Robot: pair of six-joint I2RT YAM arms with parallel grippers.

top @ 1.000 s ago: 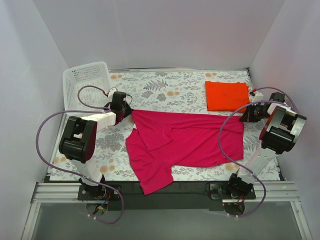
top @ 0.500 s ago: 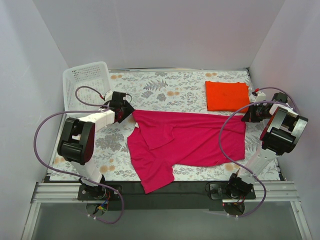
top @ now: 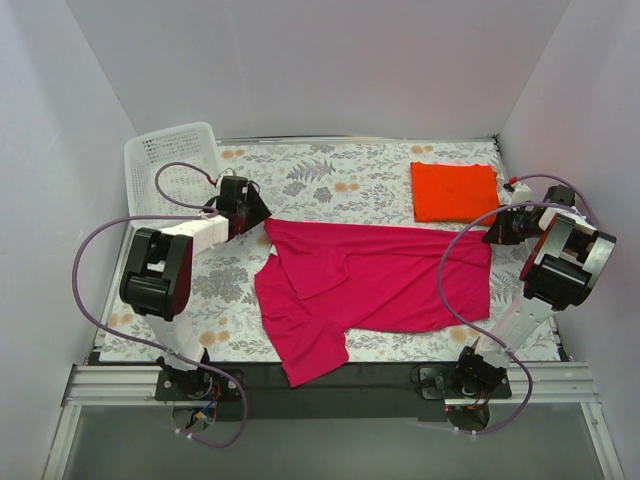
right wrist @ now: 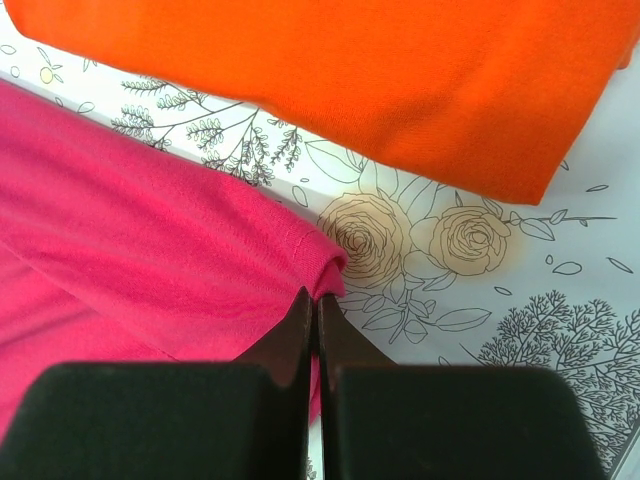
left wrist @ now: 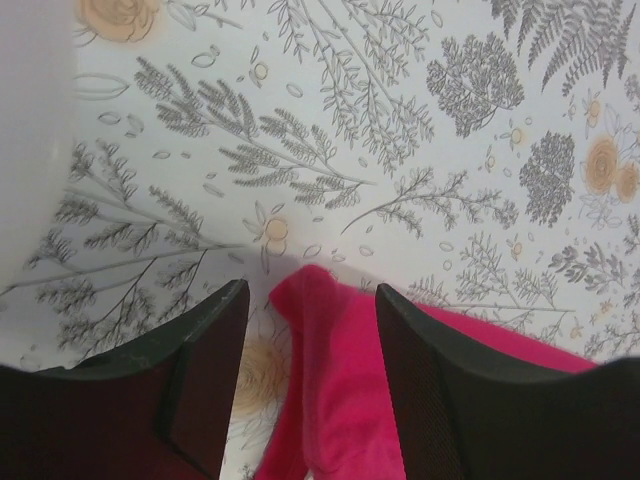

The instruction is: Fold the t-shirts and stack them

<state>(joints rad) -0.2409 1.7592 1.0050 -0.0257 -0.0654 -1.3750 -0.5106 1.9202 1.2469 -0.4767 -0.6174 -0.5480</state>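
The magenta-pink t-shirt lies spread across the middle of the table, with one part folded over and a flap reaching the near edge. Its far left corner rests on the cloth between the fingers of my left gripper, which stands open and does not clamp it. My right gripper is shut on the shirt's far right corner. The orange-red t-shirt lies folded in a rectangle at the back right, just beyond the right gripper, and fills the top of the right wrist view.
A white perforated basket stands at the back left corner, just behind the left arm. A floral cloth covers the table. White walls close in the left, back and right sides. Purple cables loop from both arms.
My left gripper has opened, let go of the pink shirt's left corner and stayed in place over it. The right gripper stays shut on its corner.
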